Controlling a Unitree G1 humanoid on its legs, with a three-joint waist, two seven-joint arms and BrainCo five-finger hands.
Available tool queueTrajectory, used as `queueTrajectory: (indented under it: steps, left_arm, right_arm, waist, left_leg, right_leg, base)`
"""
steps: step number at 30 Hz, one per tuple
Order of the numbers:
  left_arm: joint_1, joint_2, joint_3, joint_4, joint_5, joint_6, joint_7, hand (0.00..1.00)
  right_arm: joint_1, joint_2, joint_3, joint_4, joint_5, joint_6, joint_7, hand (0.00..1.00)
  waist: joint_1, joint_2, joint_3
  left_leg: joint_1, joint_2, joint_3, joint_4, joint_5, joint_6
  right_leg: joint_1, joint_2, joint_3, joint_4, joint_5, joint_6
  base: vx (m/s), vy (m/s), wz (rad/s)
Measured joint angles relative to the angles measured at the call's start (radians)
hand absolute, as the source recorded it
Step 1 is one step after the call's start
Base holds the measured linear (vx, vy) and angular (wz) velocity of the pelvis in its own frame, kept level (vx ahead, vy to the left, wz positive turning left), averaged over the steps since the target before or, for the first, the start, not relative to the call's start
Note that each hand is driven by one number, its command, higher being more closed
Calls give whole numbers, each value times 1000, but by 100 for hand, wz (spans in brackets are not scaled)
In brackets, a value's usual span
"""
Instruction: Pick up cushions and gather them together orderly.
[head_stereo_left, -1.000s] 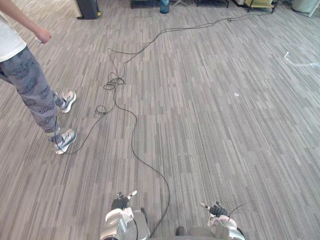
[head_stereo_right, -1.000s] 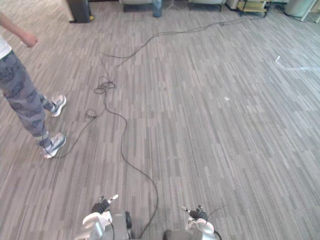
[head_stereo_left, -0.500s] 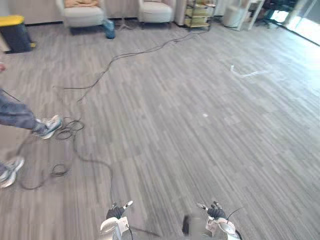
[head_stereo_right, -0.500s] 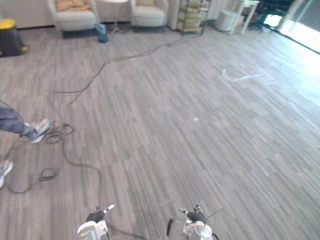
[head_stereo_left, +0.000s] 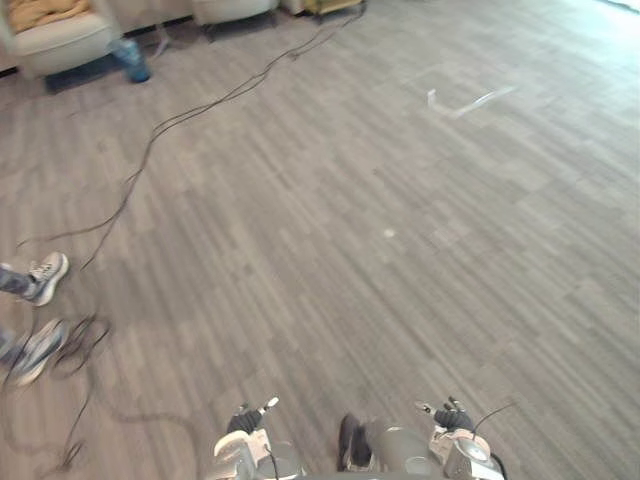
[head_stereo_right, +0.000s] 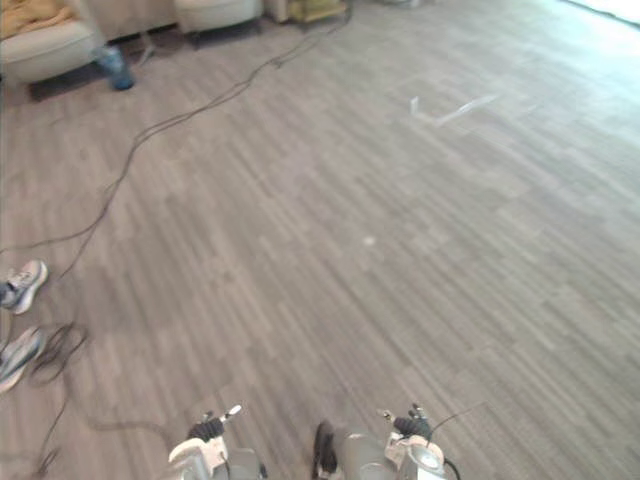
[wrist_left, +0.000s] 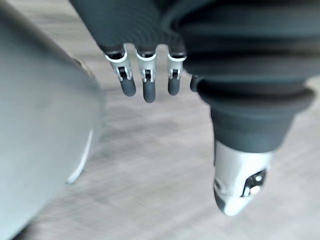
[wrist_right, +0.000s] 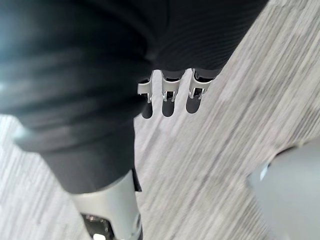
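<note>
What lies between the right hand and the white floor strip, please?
Bare grey floor with one small white speck separates the right hand from the white strip, in both eye views.

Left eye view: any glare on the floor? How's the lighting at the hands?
Left eye view: the floor takes a bright sheen toward the far right, light apparently from that side; the far left by the armchair is dimmer. Left wrist view: the left hand, open, hangs over evenly lit floor. Right wrist view: the right hand, open, no glare.
</note>
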Motion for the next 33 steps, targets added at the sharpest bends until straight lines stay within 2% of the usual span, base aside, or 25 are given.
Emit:
queueTrajectory:
  steps: [2,3,4,5,6,7,9,10,11,12,14,16,17,18,22,23,24,25,26,27,28,29,30,31,33]
  left_arm:
    - [18,-6,5,-20,1,-5,0,0]
    - [36,-11,12,-19,1,-5,3,0]
    - [43,-10,11,-16,1,-5,3,0]
    - [62,1,19,-20,-11,-8,6,0]
    - [65,13,23,-11,-10,-6,12,0]
    - [63,15,26,-8,-5,-4,12,0]
    - [50,24,54,23,-1,-3,13,0]
    - [45,31,54,46,-1,-2,15,0]
    - [39,32,53,51,-1,-1,16,0]
    - [27,34,51,88,-13,7,17,0]
    - [17,31,48,100,-22,8,17,0]
    - [-11,27,30,120,-21,6,16,0]
    - [-15,26,25,120,-20,6,15,0]
    - [-31,23,6,122,-20,6,14,0]
    - [-23,9,-30,116,5,4,9,0]
    - [-20,1,-30,118,11,5,9,0]
    - [-8,-26,-30,124,13,6,8,0]
    - [-4,-33,-31,123,13,7,8,0]
    - [2,-44,-31,123,14,9,3,0]
    - [-9,-43,-16,108,14,14,-7,0]
    - [-8,-42,-8,102,14,16,-7,0]
    - [-7,-37,11,92,13,19,-8,0]
    - [-9,-27,31,69,10,18,-9,0]
    - [-7,-20,34,60,10,17,-8,0]
    - [11,8,35,18,0,12,-8,0]
  right_arm:
    - [-2,2,30,1,28,3,0,0]
    - [-3,9,25,6,28,5,1,0]
    - [-3,12,22,8,28,6,1,0]
    - [5,23,21,17,27,9,1,0]
    - [12,32,34,37,26,12,5,0]
    - [16,29,34,39,26,13,5,0]
    - [19,32,39,39,26,12,8,0]
    - [19,26,39,38,26,11,9,0]
    - [20,25,37,37,25,11,10,0]
    - [19,19,35,6,25,0,12,0]
    - [20,23,35,-4,25,-3,14,0]
    - [12,24,20,-15,25,-13,21,0]
    - [9,25,10,-12,25,-13,22,0]
    - [-1,26,-21,-1,25,-11,19,0]
    - [3,20,-39,-4,24,-8,17,0]
    - [4,16,-43,-5,24,-6,18,0]
    - [1,-9,-46,-16,24,-5,20,0]
    - [1,-13,-48,-21,24,-4,19,0]
    - [1,-25,-55,-34,24,-2,19,0]
    - [-3,-27,-57,-39,25,0,17,0]
    - [-5,-29,-53,-40,25,0,16,0]
    - [-14,-33,-42,-35,25,3,14,0]
    - [-30,-19,-23,-15,26,9,12,0]
    - [-37,-13,-12,-3,27,10,10,0]
    - [-35,14,28,27,27,14,10,0]
  waist:
    - [10,4,-9]
    - [22,11,-13]
    - [25,11,-16]
    - [38,-10,-32]
    - [36,-34,-75]
    - [31,-41,-83]
    - [37,-71,-82]
    - [38,-75,-77]
    - [35,-72,-73]
    - [18,-56,-55]
    - [7,-45,-58]
    - [0,-49,-55]
    - [-2,-52,-53]
    - [-7,-58,-48]
    - [-31,-67,-45]
    - [-42,-57,-45]
    - [-49,-3,-58]
    - [-51,10,-61]
    - [-53,39,-62]
    - [-52,57,-49]
    - [-51,63,-44]
    - [-45,70,-25]
    - [-38,57,1]
    - [-30,46,7]
    - [-4,-4,-2]
  left_leg:
    - [-101,-29,-21,-315,-16,10]
    - [-104,-57,-73,-528,5,-17]
    - [-100,-66,-92,-588,16,-32]
    - [-96,-105,-126,-633,126,-50]
    - [-97,-133,-95,-612,95,-15]
    - [-96,-134,-80,-596,84,1]
    - [-22,-145,0,-569,45,22]
    - [71,-155,40,-607,24,50]
    - [111,-159,49,-623,16,55]
    - [247,-166,70,-686,4,67]
    - [339,-164,106,-747,3,69]
    - [455,-172,137,-864,-6,65]
    - [477,-174,142,-882,-6,65]
    - [531,-188,141,-921,-6,65]
    - [657,-239,86,-965,-6,66]
    - [696,-239,59,-970,-6,66]
    - [703,-203,43,-927,-5,65]
    - [697,-191,39,-898,-5,65]
    - [638,-162,16,-750,7,46]
    - [496,-115,-45,-433,128,-83]
    - [446,-101,-66,-337,193,-120]
    - [330,-64,-84,-97,256,-150]
    - [212,-27,-58,101,179,-115]
    - [179,-24,-48,123,153,-94]
    - [4,-14,12,27,47,-34]
  right_leg:
    - [119,-6,99,-79,-19,32]
    - [162,-21,164,-105,-43,57]
    - [175,-28,180,-110,-54,61]
    - [197,-68,237,-104,-100,86]
    - [194,-114,262,-82,-108,107]
    - [181,-124,263,-58,-102,128]
    - [75,-149,279,238,-59,216]
    - [-45,-167,268,515,46,290]
    - [-81,-169,253,602,65,302]
    - [-155,-188,160,777,56,285]
    - [-223,-196,70,797,32,261]
    - [-328,-206,-114,606,-4,219]
    - [-338,-207,-142,545,-1,212]
    - [-366,-205,-205,386,26,169]
    - [-377,-212,-207,81,181,135]
    - [-377,-214,-200,145,241,65]
    - [-394,-201,-215,247,141,65]
    - [-395,-195,-215,264,124,55]
    - [-388,-166,-213,294,72,50]
    - [-345,-122,-194,272,31,43]
    - [-324,-107,-186,255,29,42]
    - [-256,-62,-160,203,23,35]
    - [-134,-24,-111,135,12,19]
    - [-95,-19,-90,112,7,15]
    - [54,-19,3,-28,0,20]
  base:
    - [685,208,-119]
    - [655,249,-119]
    - [677,364,-144]
    - [698,376,-111]
    - [847,441,-100]
    - [741,343,-80]
    - [721,354,-98]
    - [566,288,-87]
    - [512,232,-95]
    - [454,199,-67]
    - [415,181,-51]
    - [424,156,-22]
    - [482,105,-5]
    - [528,41,1]
    - [576,-60,29]
    - [732,-172,15]
    - [593,-152,-6]
    - [715,-193,-26]
    - [640,-180,-38]
    - [639,-166,-43]
    - [622,-108,-62]
    - [612,-39,-96]
    - [615,-23,-103]
    - [701,-2,-114]
    - [600,36,-98]
